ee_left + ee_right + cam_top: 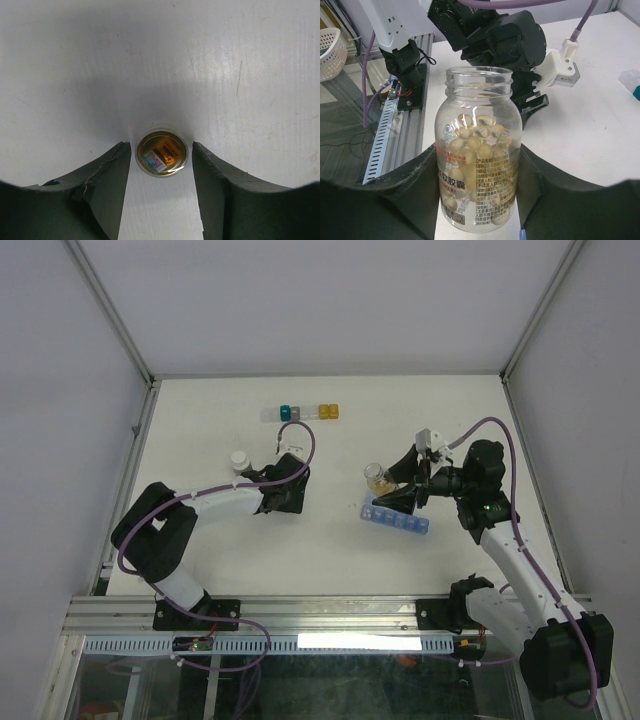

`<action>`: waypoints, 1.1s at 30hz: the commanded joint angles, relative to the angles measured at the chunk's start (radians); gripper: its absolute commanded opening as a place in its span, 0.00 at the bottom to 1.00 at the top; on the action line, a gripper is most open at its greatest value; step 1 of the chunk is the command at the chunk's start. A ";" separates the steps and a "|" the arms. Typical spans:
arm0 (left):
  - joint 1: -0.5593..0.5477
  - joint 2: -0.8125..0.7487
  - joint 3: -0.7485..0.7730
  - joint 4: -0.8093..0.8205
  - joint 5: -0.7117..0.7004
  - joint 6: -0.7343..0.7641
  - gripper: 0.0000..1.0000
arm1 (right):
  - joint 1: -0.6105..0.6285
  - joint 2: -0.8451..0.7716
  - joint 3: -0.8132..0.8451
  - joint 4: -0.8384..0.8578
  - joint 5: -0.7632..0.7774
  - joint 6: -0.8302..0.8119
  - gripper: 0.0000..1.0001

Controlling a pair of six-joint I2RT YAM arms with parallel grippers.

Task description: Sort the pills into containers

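We see the right gripper (pixel 479 170) closed on a clear, round-shouldered bottle (pixel 478 95). Its dark, matte fingers (pixel 410 195) press the label band from either side. The mouth is open and threaded, with no cap on it. Inside, between the pads and up above them, the pills (pixel 475 137) sit as a loose heap of smooth, glossy, pale tan ovals. From above, the bottle leans out past the fingertips. The containers (pixel 395 517), a translucent blue strip of small square cells, lie flat well below those tips. The bottle does not touch the strip. The left gripper (pixel 160 150) stands moderately open and holds nothing. Its rough-edged grey fingers (pixel 107 185) flank a small round cap (pixel 162 159) with a shiny rim and an orange-and-blue printed face. The cap lies flat between the fingertips, with a thin gap on each side. The table (pixel 240 75) under it is matte white with fine scratches. Well beyond the left fingers lies a cube row (pixel 300 413) in teal, grey and yellow.
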 commanded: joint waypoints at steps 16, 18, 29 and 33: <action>-0.022 -0.122 0.019 0.043 0.114 0.027 0.34 | -0.015 -0.003 0.028 0.015 -0.001 -0.027 0.00; -0.022 -0.209 -0.003 0.094 0.207 0.030 0.34 | -0.017 -0.005 0.046 -0.051 0.003 -0.086 0.00; -0.013 -0.544 -0.169 0.560 0.678 -0.068 0.34 | -0.033 -0.014 0.120 -0.303 -0.003 -0.281 0.00; -0.011 -0.564 -0.196 0.711 0.798 -0.141 0.34 | -0.034 -0.018 0.137 -0.339 -0.005 -0.302 0.00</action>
